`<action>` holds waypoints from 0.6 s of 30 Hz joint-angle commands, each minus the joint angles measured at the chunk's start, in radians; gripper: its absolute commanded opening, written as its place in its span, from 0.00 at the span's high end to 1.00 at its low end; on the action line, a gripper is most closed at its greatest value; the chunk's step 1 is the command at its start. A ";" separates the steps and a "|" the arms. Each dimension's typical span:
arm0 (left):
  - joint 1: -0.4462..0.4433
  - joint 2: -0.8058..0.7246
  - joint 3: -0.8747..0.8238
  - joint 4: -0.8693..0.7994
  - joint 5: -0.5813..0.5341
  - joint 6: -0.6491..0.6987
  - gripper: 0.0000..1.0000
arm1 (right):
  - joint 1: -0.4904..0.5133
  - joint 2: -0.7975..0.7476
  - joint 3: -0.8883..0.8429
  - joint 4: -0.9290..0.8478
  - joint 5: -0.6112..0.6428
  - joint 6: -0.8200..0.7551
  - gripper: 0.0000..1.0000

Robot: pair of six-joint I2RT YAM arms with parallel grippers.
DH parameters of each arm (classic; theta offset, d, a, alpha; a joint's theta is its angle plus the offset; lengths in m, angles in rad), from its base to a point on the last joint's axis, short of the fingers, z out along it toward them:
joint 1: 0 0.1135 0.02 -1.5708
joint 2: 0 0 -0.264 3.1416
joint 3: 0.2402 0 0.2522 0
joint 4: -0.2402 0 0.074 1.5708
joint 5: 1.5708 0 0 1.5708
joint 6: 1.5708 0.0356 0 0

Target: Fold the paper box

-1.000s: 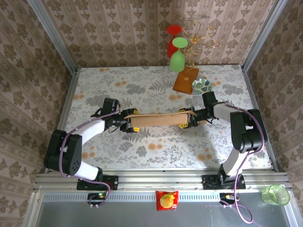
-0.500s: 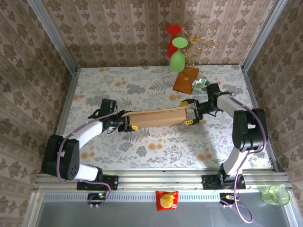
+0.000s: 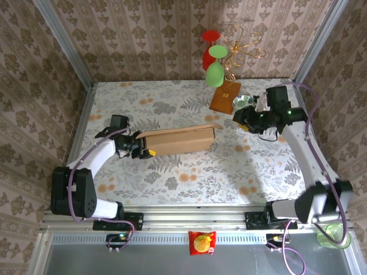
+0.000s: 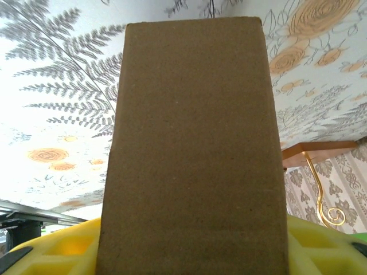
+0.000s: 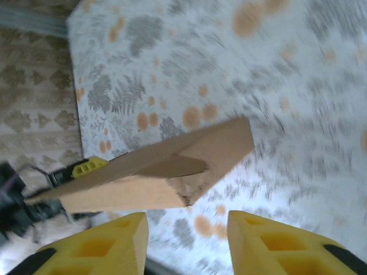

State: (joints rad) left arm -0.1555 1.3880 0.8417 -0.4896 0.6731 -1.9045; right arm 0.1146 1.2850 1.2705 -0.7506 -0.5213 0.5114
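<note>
The paper box [image 3: 178,139] is a long brown cardboard piece lying across the middle of the table, its right end slightly raised with a flap showing. My left gripper [image 3: 140,149] holds its left end. In the left wrist view the paper box [image 4: 192,143] runs straight between the yellow fingers [image 4: 46,252], which press on both its sides. My right gripper [image 3: 243,119] hangs apart from the box, to the right of its right end and above the table. Its yellow fingers [image 5: 103,246] stand open with nothing between them, and the paper box [image 5: 166,172] lies beyond them.
A wire glass rack with an orange-brown base [image 3: 225,96] stands at the back, carrying green and red glasses [image 3: 215,73]. A patterned bowl [image 3: 243,103] sits beside it, just behind my right gripper. A snack packet [image 3: 202,242] and a green cup [image 3: 332,236] lie off the table's near edge.
My right gripper has let go of the box's right end and pulled away up and to the right. The left gripper has shifted left, taking the box with it.
</note>
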 commanded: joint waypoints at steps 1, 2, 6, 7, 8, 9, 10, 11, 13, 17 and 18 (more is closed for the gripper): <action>0.035 0.013 0.035 -0.137 -0.037 0.084 0.62 | 0.081 -0.056 -0.050 0.138 0.156 -0.350 0.61; 0.043 0.022 0.045 -0.152 -0.037 0.100 0.62 | 0.087 -0.044 -0.045 0.141 0.148 -0.386 0.62; 0.081 0.067 0.084 -0.191 -0.037 0.160 0.62 | 0.137 0.058 0.046 0.031 0.164 -0.570 0.59; 0.087 0.075 0.087 -0.190 -0.037 0.163 0.62 | 0.153 0.083 0.068 0.007 0.174 -0.605 0.55; 0.091 0.081 0.089 -0.182 -0.037 0.165 0.62 | 0.167 0.099 0.089 -0.015 0.180 -0.635 0.52; 0.094 0.087 0.092 -0.180 -0.037 0.167 0.62 | 0.183 0.143 0.116 -0.038 0.187 -0.661 0.49; 0.098 0.093 0.096 -0.182 -0.037 0.170 0.62 | 0.200 0.164 0.138 -0.056 0.199 -0.676 0.46; 0.100 0.099 0.098 -0.180 -0.037 0.173 0.62 | 0.210 0.184 0.156 -0.064 0.218 -0.683 0.44; 0.105 0.111 0.104 -0.180 -0.037 0.181 0.62 | 0.228 0.225 0.188 -0.084 0.215 -0.700 0.43; 0.112 0.133 0.103 -0.178 -0.037 0.191 0.62 | 0.260 0.306 0.247 -0.129 0.245 -0.714 0.46; 0.115 0.133 0.103 -0.176 -0.037 0.192 0.62 | 0.265 0.326 0.259 -0.139 0.258 -0.714 0.48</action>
State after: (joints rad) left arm -0.0509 1.5002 0.9329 -0.6067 0.7162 -1.7481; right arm 0.3683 1.5753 1.4803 -0.8188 -0.3161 -0.1497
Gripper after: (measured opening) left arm 0.533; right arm 0.529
